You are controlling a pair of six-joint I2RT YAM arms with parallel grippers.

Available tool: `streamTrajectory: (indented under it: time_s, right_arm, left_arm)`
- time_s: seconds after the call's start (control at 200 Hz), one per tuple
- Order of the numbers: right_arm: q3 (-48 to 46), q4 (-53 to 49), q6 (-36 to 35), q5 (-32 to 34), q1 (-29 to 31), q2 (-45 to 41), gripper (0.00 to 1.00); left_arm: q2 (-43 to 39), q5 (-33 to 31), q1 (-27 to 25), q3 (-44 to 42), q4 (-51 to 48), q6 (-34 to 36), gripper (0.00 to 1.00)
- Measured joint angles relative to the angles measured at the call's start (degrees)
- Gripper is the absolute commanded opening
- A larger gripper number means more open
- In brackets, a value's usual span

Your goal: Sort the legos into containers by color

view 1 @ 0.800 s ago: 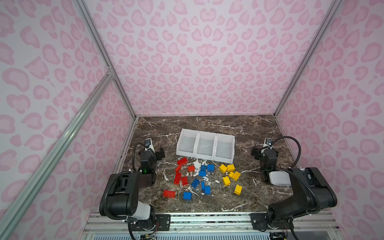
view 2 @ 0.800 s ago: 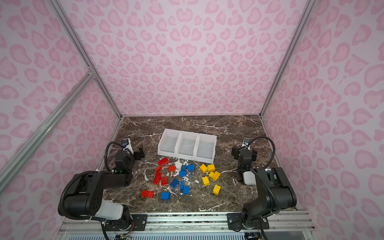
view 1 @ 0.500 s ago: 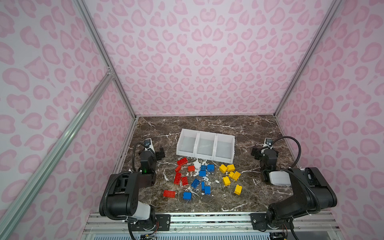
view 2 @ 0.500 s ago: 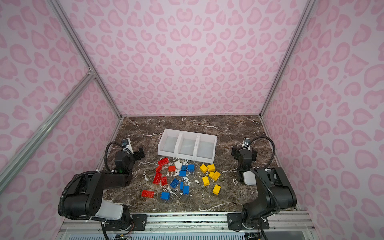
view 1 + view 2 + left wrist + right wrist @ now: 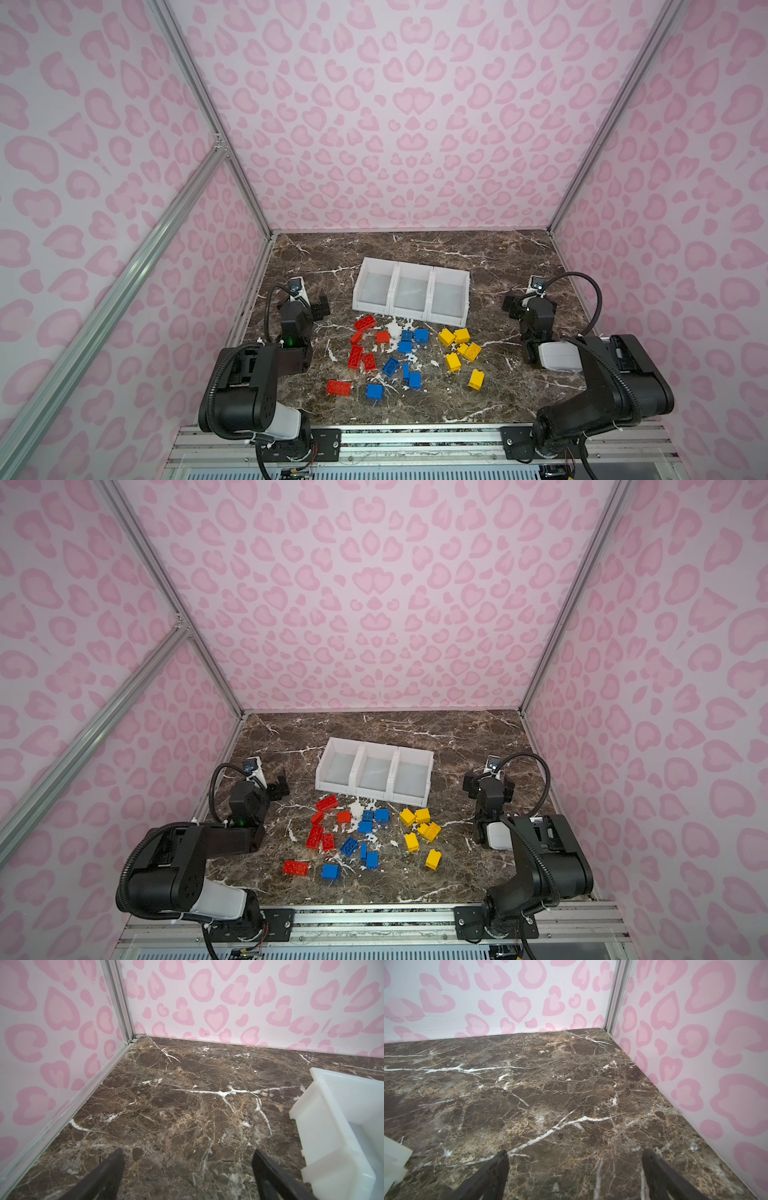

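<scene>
In both top views the legos (image 5: 405, 347) lie loose on the marbled surface (image 5: 415, 249), red leftmost, blue in the middle, yellow rightmost, just in front of the white containers (image 5: 409, 312). In the left wrist view we see our left claw (image 5: 187, 1153) spread wide over the surface, the containers close beside one finger. In the right wrist view our right claw (image 5: 574, 1154) is likewise spread wide.
</scene>
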Motion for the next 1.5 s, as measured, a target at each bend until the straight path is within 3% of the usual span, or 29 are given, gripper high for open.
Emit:
streamTrajectory:
  time_s: [0.39, 0.505, 0.67, 0.78, 0.985, 1.195, 1.5]
  right_arm:
    - [0.0, 0.0, 0.0, 0.0, 0.0, -0.1, 1.00]
    - [0.1, -2.0, -0.8, -0.3, 0.1, -2.9, 1.00]
    - [8.1, -17.1, -0.9, -3.6, 2.0, -14.0, 1.00]
    - [15.4, -32.6, 1.8, -3.1, 5.5, -18.6, 1.00]
    - [25.1, -62.2, 9.0, -0.6, 16.3, -23.3, 0.99]
    - [25.4, -84.6, 21.0, -1.3, 22.4, -30.3, 0.98]
    - [18.5, -100.6, 36.5, -4.0, 32.1, -37.2, 0.89]
  left_arm:
    - [-0.5, 0.0, 0.0, -0.2, -0.2, 0.0, 0.97]
    - [-5.9, -0.5, -0.2, 3.7, -9.7, -0.1, 0.97]
    - [-15.9, -0.3, -1.3, 13.4, -26.2, -3.6, 0.97]
    - [-19.0, 1.8, -2.9, 19.3, -39.1, -7.5, 0.97]
    - [-25.3, 5.8, -11.6, 21.1, -54.8, -13.7, 0.97]
    - [-32.2, 4.7, -18.9, 20.9, -62.2, -21.3, 0.97]
    - [-34.8, 3.3, -23.9, 19.9, -67.7, -25.7, 0.97]
